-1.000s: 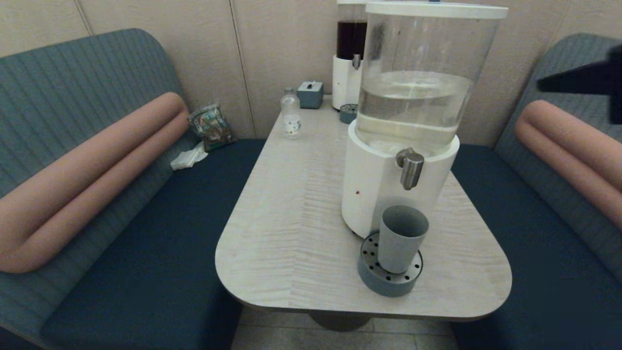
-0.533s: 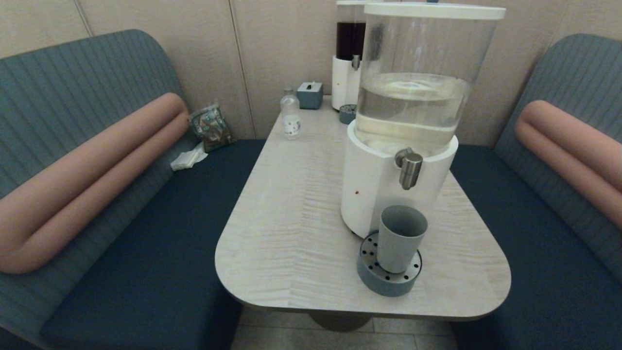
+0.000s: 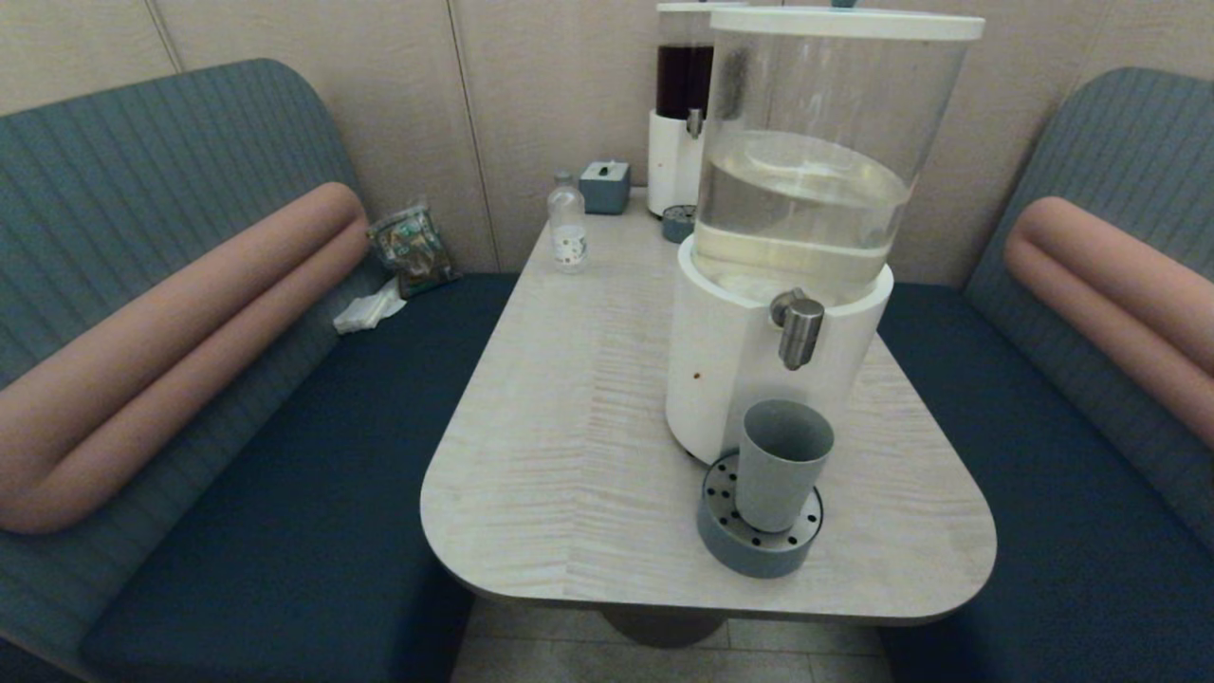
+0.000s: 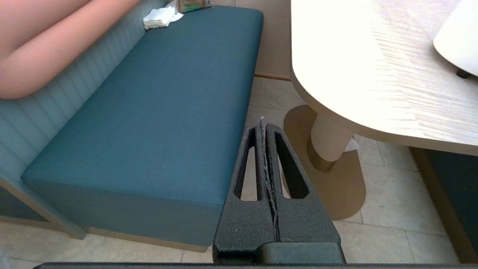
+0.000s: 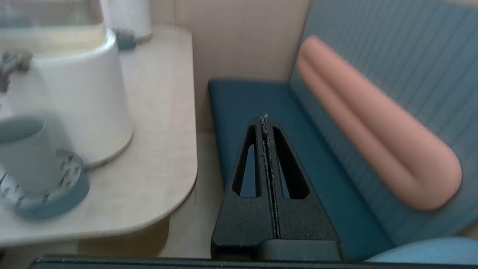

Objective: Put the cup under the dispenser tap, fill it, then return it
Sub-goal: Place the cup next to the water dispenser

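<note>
The grey-blue cup (image 3: 781, 463) stands upright on the round perforated tray (image 3: 759, 550), directly below the brushed-metal dispenser tap (image 3: 800, 329) of the large white-based dispenser (image 3: 740, 370). The cup (image 5: 18, 149) also shows in the right wrist view, off to the side of my right gripper (image 5: 265, 118), which is shut and empty over the bench, off the table's right edge. My left gripper (image 4: 261, 125) is shut and empty, low beside the table's left edge above the floor. Neither gripper appears in the head view.
A small clear bottle (image 3: 567, 226), a tissue box (image 3: 605, 184) and a dark-liquid dispenser (image 3: 681, 123) stand at the table's far end. Blue benches (image 3: 313, 455) with pink bolsters flank the table (image 3: 569, 455). A snack bag (image 3: 411, 247) and crumpled tissue lie on the left bench.
The dark arm shape at the upper right of the head view one second ago has left the view. The liquid in the clear tank is sloshing. The cup has stayed put.
</note>
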You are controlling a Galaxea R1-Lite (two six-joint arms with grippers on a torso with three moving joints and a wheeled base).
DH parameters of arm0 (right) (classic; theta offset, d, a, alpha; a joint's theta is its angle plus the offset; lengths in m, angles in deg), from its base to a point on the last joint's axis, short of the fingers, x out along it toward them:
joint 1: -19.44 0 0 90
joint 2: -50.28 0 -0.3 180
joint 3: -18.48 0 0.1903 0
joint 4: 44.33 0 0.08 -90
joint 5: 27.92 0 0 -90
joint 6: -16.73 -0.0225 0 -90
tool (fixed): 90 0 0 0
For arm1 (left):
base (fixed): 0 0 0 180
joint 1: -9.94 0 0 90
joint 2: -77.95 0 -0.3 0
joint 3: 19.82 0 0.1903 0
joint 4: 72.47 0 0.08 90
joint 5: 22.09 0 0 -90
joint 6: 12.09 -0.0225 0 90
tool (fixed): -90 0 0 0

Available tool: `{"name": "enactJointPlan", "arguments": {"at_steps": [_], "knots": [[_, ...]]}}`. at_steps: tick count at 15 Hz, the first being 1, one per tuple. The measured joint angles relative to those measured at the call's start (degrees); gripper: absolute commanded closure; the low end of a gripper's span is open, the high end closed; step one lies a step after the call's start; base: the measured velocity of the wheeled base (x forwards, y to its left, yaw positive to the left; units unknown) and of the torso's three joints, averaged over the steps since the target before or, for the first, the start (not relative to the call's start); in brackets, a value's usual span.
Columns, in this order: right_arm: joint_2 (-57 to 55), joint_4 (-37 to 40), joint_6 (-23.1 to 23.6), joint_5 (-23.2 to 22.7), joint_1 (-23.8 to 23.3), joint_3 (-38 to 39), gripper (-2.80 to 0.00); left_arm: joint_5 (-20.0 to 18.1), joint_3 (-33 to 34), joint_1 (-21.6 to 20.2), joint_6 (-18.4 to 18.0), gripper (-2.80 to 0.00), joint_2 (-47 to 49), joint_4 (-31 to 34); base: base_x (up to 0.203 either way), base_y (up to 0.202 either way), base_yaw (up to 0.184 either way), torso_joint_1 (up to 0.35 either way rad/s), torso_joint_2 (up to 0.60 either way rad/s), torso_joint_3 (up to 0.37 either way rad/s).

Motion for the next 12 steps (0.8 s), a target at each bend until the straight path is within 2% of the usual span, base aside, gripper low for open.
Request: {"name": "enactJointPlan", "arguments": {"at_steps": [2, 4, 9, 12], "knots": [[0.76, -2.73, 0.11, -3.38, -4.33, 2.11, 0.00, 0.02, 0.00, 0.00, -0.01, 0.00, 0.00, -0.01, 0.000, 0.000, 0.000, 0.000, 0.00, 0.000], [1.37, -3.00, -0.26, -7.61, -6.65, 5.32, 0.00, 0.02, 0.00, 0.00, -0.05, 0.00, 0.00, 0.01, 0.000, 0.000, 0.000, 0.000, 0.00, 0.000], [6.55, -1.65, 1.66, -8.66, -3.22, 12.35, 0.00, 0.00, 0.00, -0.02, 0.00, 0.00, 0.00, -0.01, 0.000, 0.000, 0.000, 0.000, 0.00, 0.000], [13.15, -4.72, 5.07, -10.02, -3.65, 24.38, 0.00, 0.02, 0.00, 0.00, 0.01, 0.00, 0.00, -0.01, 0.000, 0.000, 0.000, 0.000, 0.00, 0.000]]}}
